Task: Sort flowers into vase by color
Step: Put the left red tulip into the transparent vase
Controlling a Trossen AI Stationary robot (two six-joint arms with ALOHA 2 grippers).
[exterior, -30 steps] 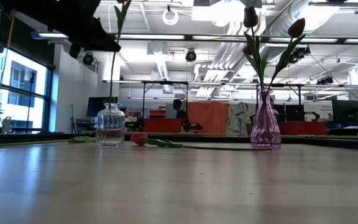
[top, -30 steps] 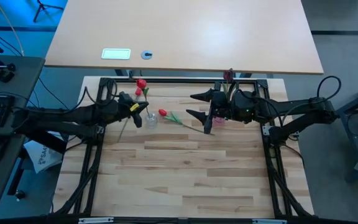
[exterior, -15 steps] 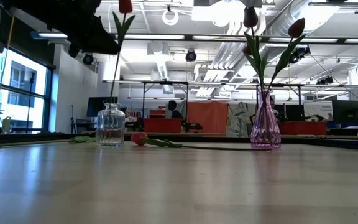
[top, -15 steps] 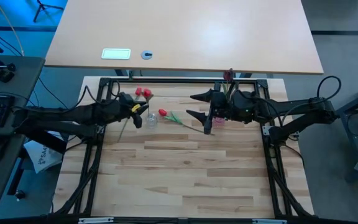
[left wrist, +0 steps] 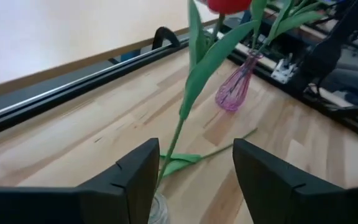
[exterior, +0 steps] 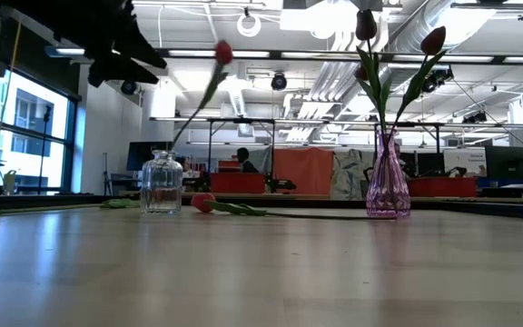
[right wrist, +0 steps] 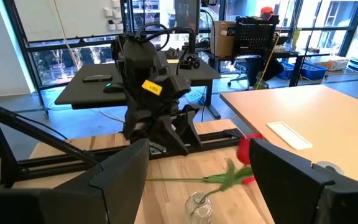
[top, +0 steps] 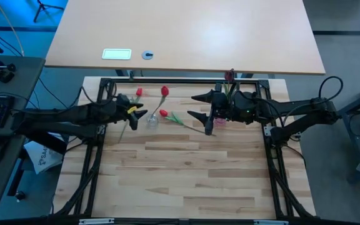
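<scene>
Since half a second ago, the red tulip point(top: 164, 91) standing in the clear glass bottle point(top: 151, 120) has tipped over toward the right arm, its head swinging away from the left hand point(top: 134, 111), which has drawn back a little. From above, that left hand hovers just beside the bottle with its fingers apart and nothing between them; a yellow label on it carries no writing that can be read. Another red tulip head point(top: 139, 92) shows near the far rail, and a third red tulip point(top: 164, 114) lies flat on the pale wood-plank surface point(top: 186, 169) between the bottle and the pink vase point(top: 220, 120). The right hand point(top: 200, 106) hangs by the pink vase, fingers spread and empty. Beyond the frame stands a tan table with a white card point(top: 116, 54), its print too small to read. At surface level, the leaning tulip point(exterior: 222, 52) slants out of the glass bottle point(exterior: 162, 183), the lying tulip point(exterior: 203, 203) rests just beside it, and two maroon tulips point(exterior: 367, 24) stand upright in the pink vase point(exterior: 388, 180); behind are ceiling ducts, windows, red crates and a distant person. The left wrist view shows the green stem point(left wrist: 194, 81) rising between the parted fingers point(left wrist: 133, 180). The right wrist view shows the left arm point(right wrist: 149, 93), the bottle point(right wrist: 199, 205) and a blurred red head point(right wrist: 248, 151).
</scene>
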